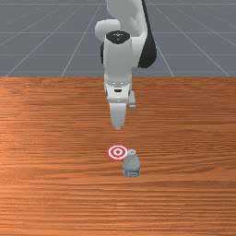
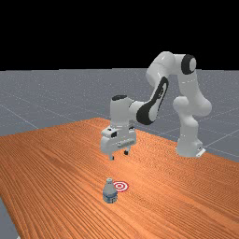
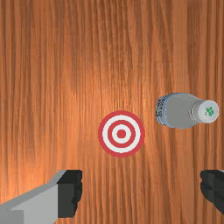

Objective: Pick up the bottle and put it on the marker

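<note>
One bottle (image 1: 131, 167) stands upright beside the marker (image 1: 117, 152), gripper (image 2: 119, 155) open above

In the front view, the arm (image 1: 118, 62) is cut off by the upper edge, and a grey piece (image 1: 132, 99) next to the hand is hard to make out. In the far view, the bottle covers a small part of the marker's rim. In the wrist view, the two fingers (image 3: 70, 194) are cut off by the picture's edge.

The bench (image 1: 46, 138) has its edge across the front view's upper part; the bottle, at the lower middle, is well apart from it, with wood surface around. The gripper is spread wide, holding nothing, higher than the bottle. In the wrist view, the bottle lies ahead of the fingers, toward one finger's side, near the marker.
</note>
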You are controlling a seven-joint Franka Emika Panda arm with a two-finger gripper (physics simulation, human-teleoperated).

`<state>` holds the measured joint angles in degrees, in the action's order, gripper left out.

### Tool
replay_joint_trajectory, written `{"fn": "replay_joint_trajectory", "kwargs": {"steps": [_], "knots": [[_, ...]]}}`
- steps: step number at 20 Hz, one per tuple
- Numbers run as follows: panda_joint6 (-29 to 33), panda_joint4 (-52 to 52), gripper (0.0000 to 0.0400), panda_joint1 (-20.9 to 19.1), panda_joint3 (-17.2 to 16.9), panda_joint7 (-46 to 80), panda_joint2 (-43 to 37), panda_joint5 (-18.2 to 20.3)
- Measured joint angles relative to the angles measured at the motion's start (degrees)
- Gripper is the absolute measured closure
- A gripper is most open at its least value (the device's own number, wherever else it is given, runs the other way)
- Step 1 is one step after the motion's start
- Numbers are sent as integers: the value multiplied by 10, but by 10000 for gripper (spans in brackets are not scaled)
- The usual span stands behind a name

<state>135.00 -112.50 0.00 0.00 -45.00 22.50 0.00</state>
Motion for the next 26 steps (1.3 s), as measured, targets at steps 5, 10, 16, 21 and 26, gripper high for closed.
{"fn": "replay_joint_trajectory", "kwargs": {"steps": [5,10,16,21,26], "knots": [[-60,34,18,15,-13,130,-13,19],[-57,53,0,77,-62,682,-90,61],[75,20,0,110,-84,909,-94,53],[143,26,0,125,-81,931,-60,41],[201,36,0,135,-85,939,0,24]]}}
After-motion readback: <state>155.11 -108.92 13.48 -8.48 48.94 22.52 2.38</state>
